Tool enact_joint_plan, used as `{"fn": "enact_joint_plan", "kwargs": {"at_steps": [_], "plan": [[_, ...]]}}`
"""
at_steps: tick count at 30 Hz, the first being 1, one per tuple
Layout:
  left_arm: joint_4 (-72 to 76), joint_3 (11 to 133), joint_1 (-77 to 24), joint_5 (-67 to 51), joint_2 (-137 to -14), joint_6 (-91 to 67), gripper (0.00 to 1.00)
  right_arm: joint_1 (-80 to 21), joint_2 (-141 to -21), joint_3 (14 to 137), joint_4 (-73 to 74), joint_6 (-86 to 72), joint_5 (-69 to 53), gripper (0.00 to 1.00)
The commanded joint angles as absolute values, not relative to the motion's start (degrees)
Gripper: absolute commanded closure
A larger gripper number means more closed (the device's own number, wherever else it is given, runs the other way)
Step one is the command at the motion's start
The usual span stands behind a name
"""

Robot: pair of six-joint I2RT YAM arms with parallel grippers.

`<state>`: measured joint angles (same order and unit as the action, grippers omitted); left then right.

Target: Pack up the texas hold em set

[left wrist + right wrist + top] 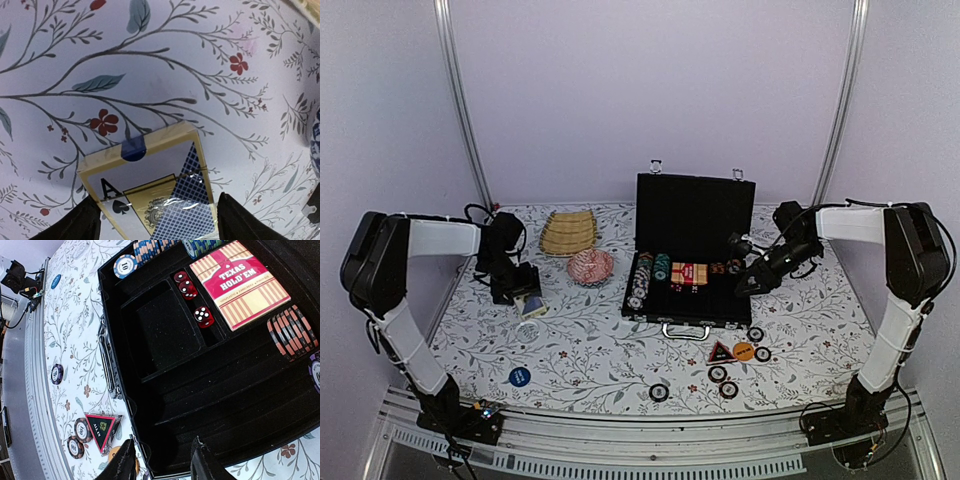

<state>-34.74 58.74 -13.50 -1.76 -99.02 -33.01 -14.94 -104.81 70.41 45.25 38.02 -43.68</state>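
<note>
The black briefcase [692, 215] lies open mid-table, its empty compartment [167, 335] beside red dice [204, 316], a red Texas Hold'em deck [240, 282] and rows of chips [650, 270]. My left gripper [523, 296] is shut on a blue-and-gold card deck [150, 175] with an ace of spades on its box, a finger [75, 225] against each side, just above the cloth left of the case. My right gripper [162, 445] hovers open and empty over the case's front right corner. Loose chips [728, 389], a red triangle [101, 426], an orange disc [743, 350] and a blue disc [519, 376] lie on the cloth.
A pink-red woven ball [590, 266] sits just left of the case, with a tan slatted mat [569, 232] behind it. A pale round piece [528, 329] lies below my left gripper. The case lid stands upright at the back. A metal rail [620, 445] runs along the near edge.
</note>
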Motion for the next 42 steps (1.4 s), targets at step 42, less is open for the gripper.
{"fn": "enact_joint_plan", "kwargs": {"at_steps": [42], "plan": [[-39.4, 69.8, -28.1, -1.6, -105.2, -3.0, 0.06, -15.4, -106.5, 70.0, 46.9, 39.1, -44.4, 0.61]]}}
